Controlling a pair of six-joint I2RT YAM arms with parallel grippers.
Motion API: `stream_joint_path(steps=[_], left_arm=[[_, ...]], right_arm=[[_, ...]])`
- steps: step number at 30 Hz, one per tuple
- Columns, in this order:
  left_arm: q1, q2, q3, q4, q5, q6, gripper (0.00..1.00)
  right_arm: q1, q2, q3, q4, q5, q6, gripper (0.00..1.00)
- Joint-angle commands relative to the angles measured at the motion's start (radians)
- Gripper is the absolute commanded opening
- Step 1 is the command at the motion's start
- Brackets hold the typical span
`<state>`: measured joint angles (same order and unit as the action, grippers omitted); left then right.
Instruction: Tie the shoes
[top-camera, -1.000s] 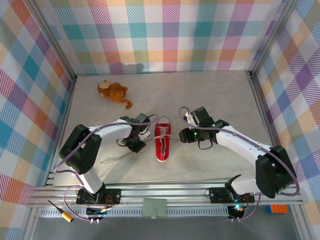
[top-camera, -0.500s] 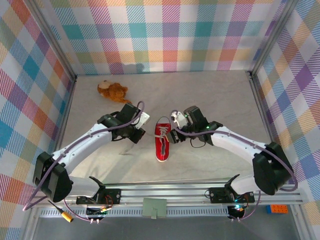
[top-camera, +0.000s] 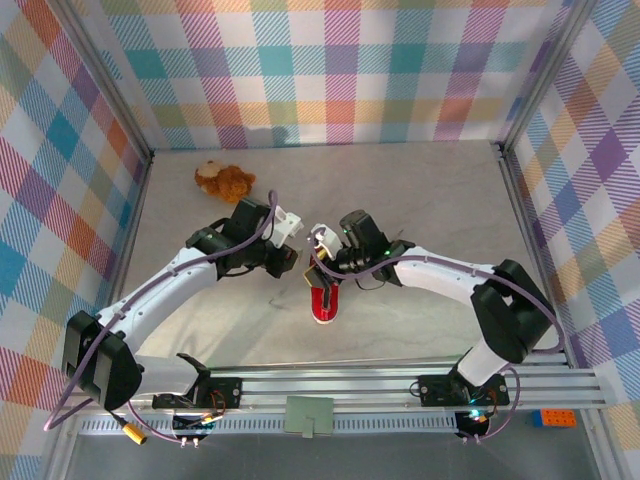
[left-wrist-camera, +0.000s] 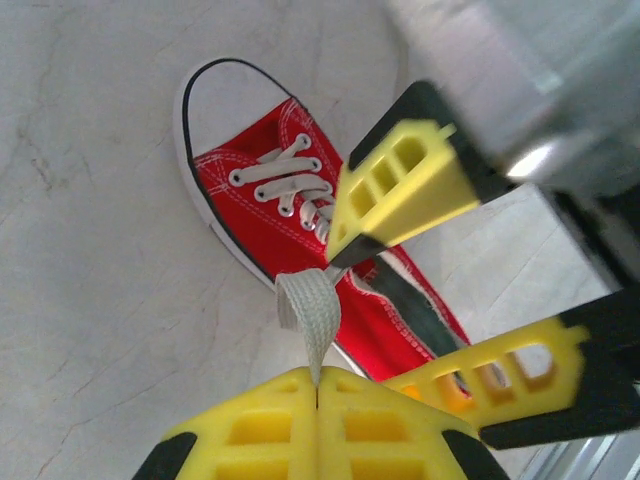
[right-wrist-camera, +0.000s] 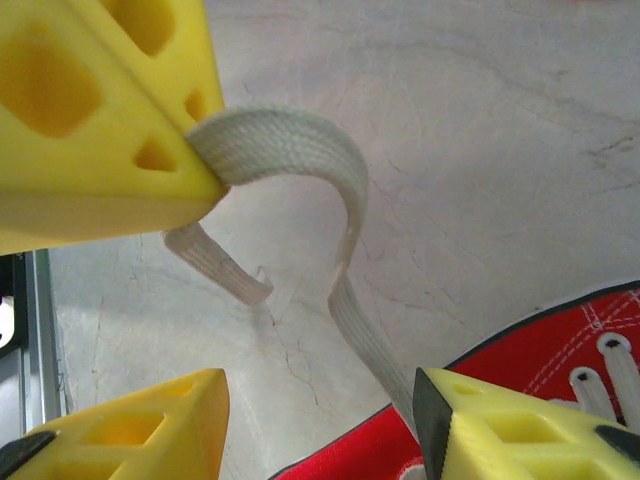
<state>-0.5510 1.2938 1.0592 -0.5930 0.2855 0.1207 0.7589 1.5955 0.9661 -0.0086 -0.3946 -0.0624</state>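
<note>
Bench (top-camera: 420, 190): pale marble, plaid walls (top-camera: 330, 70) around.
Sneaker (top-camera: 323, 310): red, mid-frame in top view.
Left end effector (left-wrist-camera: 316, 385): pinching white lace (left-wrist-camera: 308, 310).
Right end effector (right-wrist-camera: 320, 400): wide, just beside lace.

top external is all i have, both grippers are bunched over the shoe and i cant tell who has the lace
Observer: The left gripper has it. In its wrist view its yellow fingers are closed on a white lace coming off the side of the red sneaker.
Operator: and the right one, is it on the lace too
Observer: No. The right gripper is open. In its wrist view the lace arcs out of the left gripper and drops through the wide gap toward the sneaker, and nothing is pinched there.
</note>
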Motion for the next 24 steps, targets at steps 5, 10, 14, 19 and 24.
stream_joint_path(steps=[5,10,14,19,24], left_arm=[[0.025,-0.042,-0.006,0.018,0.095,-0.022,0.0],[0.028,-0.053,-0.021,0.02,0.116,-0.032,0.0],[0.033,-0.076,-0.05,0.031,0.091,-0.038,0.0],[0.04,-0.133,-0.123,0.11,0.054,-0.059,0.25],[0.045,-0.238,-0.247,0.3,0.117,-0.002,0.38]], right_arm=[[0.005,0.066,0.07,0.11,-0.046,0.028,0.49],[0.007,0.086,0.105,0.11,0.022,0.067,0.33],[0.007,0.049,0.078,0.115,0.131,0.093,0.0],[0.007,-0.03,0.036,0.102,0.196,0.096,0.0],[0.005,-0.041,0.064,0.019,0.216,0.116,0.0]])
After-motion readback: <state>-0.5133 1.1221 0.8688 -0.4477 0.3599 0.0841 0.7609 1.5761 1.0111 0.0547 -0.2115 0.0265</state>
